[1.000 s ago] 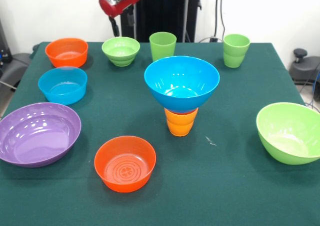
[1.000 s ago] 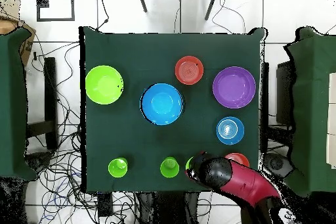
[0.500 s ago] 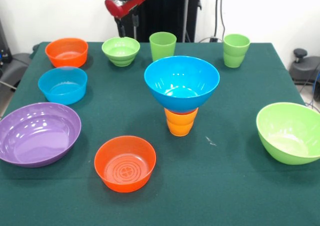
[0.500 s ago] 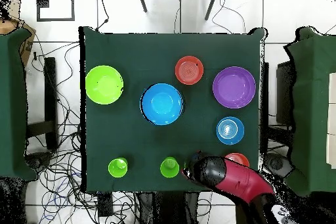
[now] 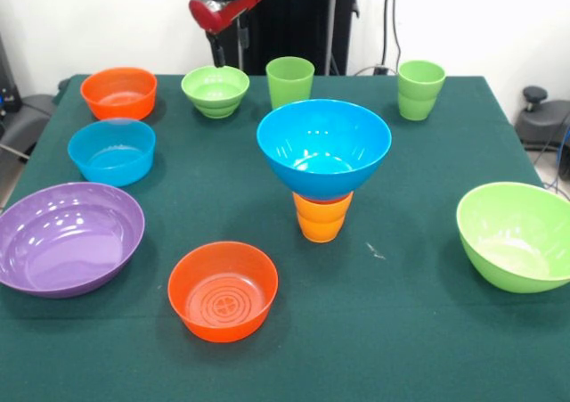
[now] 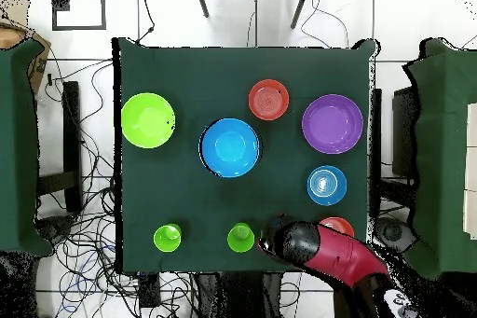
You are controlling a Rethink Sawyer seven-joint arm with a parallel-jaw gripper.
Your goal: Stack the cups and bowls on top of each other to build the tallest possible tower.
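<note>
Small lime bowl (image 6: 270, 233) under arm (image 6: 326, 251) overhead.

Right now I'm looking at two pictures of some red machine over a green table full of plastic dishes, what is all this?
It is a robot arm with a gripper at its tip, meant to pile cups and bowls into a tower. One picture faces the robot across the table; the other looks straight down.

The gripper hangs above the small lime green bowl and holds nothing; it is open.

The tower so far is a large blue bowl sitting on an orange cup. Loose around it are two green cups, two orange bowls, a light blue bowl, a purple bowl and a large lime green bowl.
</note>
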